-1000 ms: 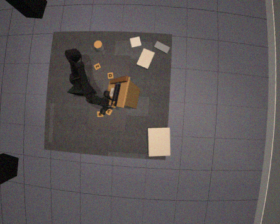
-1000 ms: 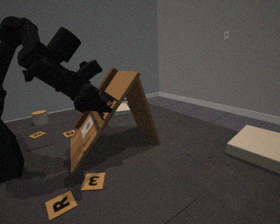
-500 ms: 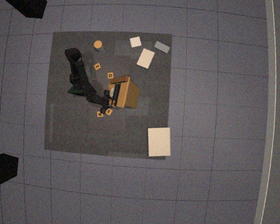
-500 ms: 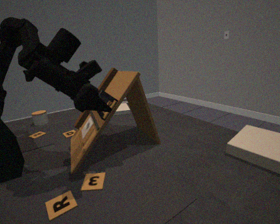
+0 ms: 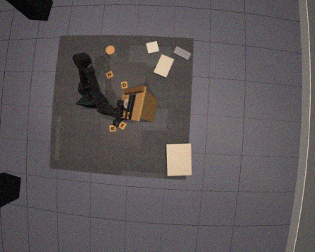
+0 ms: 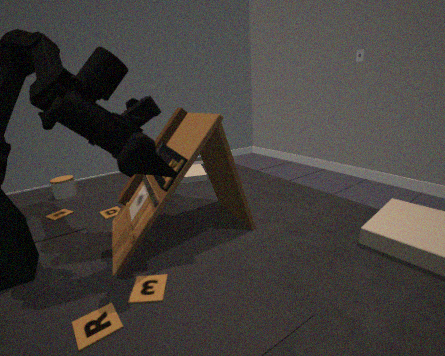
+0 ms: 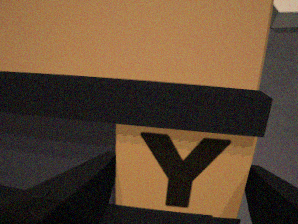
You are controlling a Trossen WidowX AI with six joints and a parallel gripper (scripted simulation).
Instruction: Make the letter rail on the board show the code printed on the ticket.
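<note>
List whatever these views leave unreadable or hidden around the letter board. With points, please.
- Ticket (image 6: 139, 201): its print is too small and blurred in the exterior view; the gripper (image 5: 119, 114) (image 6: 171, 176) (image 7: 181, 168) crowds it from above.
- Rail's far left end: cut off by the wrist picture's edge.
- Y tile's (image 7: 210, 187) bottom edge: covered by the rail's lower lip in the wrist view.
- Wall plate (image 6: 360, 55): too small to identify in the exterior view.
</note>
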